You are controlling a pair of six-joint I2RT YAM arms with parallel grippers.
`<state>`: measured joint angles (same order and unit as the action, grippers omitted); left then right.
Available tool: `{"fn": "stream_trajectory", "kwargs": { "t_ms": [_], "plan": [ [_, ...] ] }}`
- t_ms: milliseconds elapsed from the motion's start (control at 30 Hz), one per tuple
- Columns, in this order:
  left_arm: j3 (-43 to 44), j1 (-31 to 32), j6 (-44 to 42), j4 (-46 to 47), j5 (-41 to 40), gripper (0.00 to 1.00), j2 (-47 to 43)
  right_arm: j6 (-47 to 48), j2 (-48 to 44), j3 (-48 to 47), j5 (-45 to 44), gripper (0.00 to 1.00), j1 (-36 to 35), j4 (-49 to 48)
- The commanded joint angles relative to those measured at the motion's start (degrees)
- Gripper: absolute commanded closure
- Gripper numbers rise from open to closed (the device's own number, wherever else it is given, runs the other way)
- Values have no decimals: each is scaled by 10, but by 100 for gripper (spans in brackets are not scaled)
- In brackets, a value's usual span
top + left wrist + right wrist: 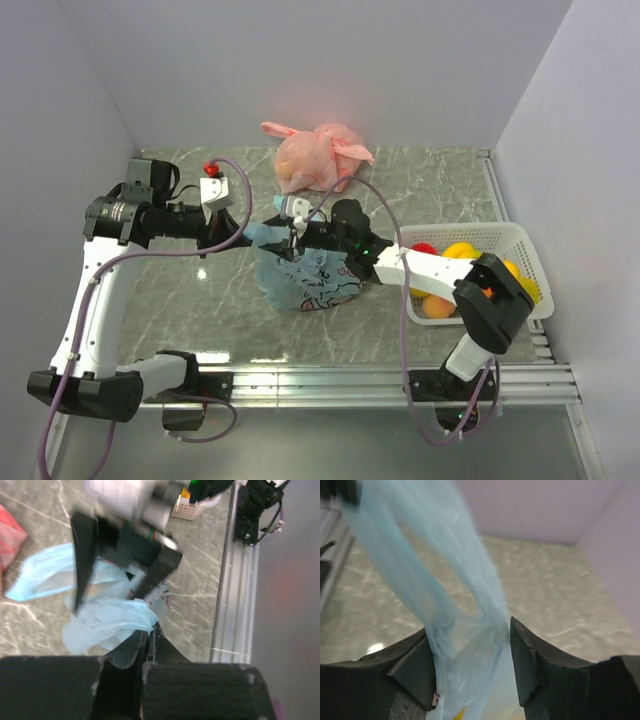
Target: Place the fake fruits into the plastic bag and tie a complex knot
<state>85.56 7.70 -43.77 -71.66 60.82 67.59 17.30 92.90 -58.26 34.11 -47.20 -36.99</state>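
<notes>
The light-blue printed plastic bag (305,282) lies at the table's middle. My left gripper (249,233) is shut on a bunched strip of its film (112,620), with the fingertips pressed together in the left wrist view (151,630). My right gripper (291,236) stands over the bag's top with its jaws open (469,627). A stretched band of bag film (425,565) runs up between its fingers. A bit of yellow (460,714) shows low in the bag. Fake fruits in red (424,248), yellow (460,250) and orange (437,306) lie in the white basket (522,236).
A pink-orange knotted bag (315,158) sits at the back of the table. The white basket stands at the right edge, partly under my right arm. A metal rail (380,380) runs along the near edge. Walls close in the left, back and right.
</notes>
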Motion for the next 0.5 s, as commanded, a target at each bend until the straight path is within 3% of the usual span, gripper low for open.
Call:
{"fn": "stream_trajectory", "kwargs": {
  "t_ms": [0, 100, 167, 233, 367, 433, 467],
  "plan": [
    [33, 2, 8, 49, 32, 100, -6, -53, 38, -4, 67, 40, 4, 10],
    [44, 2, 23, 62, 49, 100, 6, -57, 70, 6, 72, 45, -3, -1],
    [53, 2, 34, 68, 55, 100, 14, -55, 83, 4, 74, 62, -5, 0],
    [59, 2, 40, 77, 53, 100, 16, -60, 97, 3, 62, 96, -3, 2],
    [37, -5, 107, 149, 48, 100, -4, -82, 105, 1, 55, 100, 0, 17],
    [-6, -9, 196, 205, 14, 99, -29, -97, 94, 11, 40, 100, 1, -6],
    [-27, -15, 236, 278, -9, 81, -40, -116, 90, 23, 13, 100, 0, -18]
  ]
}}
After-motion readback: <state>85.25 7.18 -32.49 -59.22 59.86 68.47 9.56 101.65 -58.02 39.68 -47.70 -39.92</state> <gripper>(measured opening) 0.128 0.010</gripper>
